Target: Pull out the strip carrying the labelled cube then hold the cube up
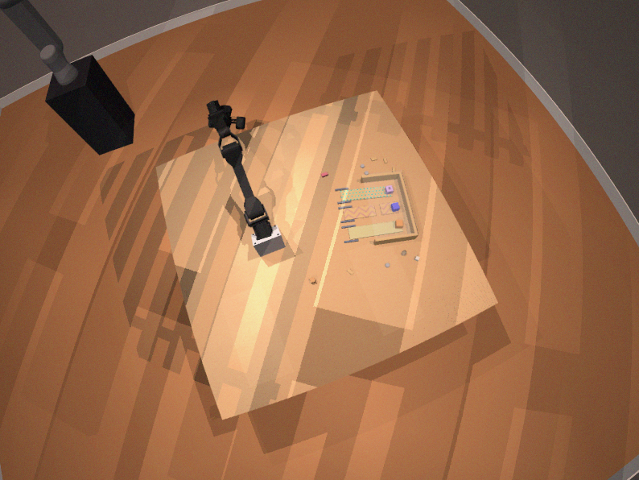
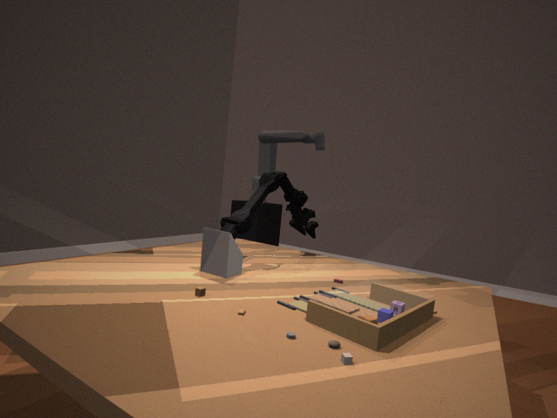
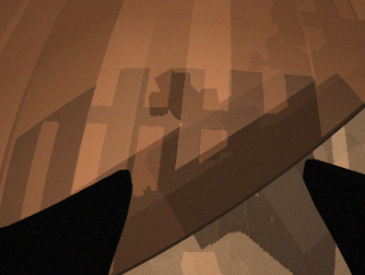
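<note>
A dotted green strip (image 1: 364, 194) (image 2: 360, 300) looks unbroken and bears a pink-purple cube (image 1: 389, 189) (image 2: 397, 307) marked R. A zigzag strip (image 1: 360, 212) is split from its far piece (image 1: 385, 208) by a gap; a blue cube (image 1: 395, 206) (image 2: 385, 315) is on that piece. A plain yellow-green strip (image 1: 373, 229) (image 2: 301, 306) bears an orange cube (image 1: 398, 223); no break shows. No letters are readable on the blue or orange cubes. My gripper (image 2: 310, 235) (image 3: 218, 174) is open and empty, high and far from the strips, across the arm's base.
A low tan wall (image 1: 408, 204) (image 2: 341, 322) encloses the cube ends on three sides. Dark rods flank the near ends. A red block (image 1: 324, 174) (image 2: 338, 280), a brown cube (image 1: 312, 280) (image 2: 200, 291), a pale cube (image 1: 417, 258) (image 2: 346, 358) and pebbles lie around.
</note>
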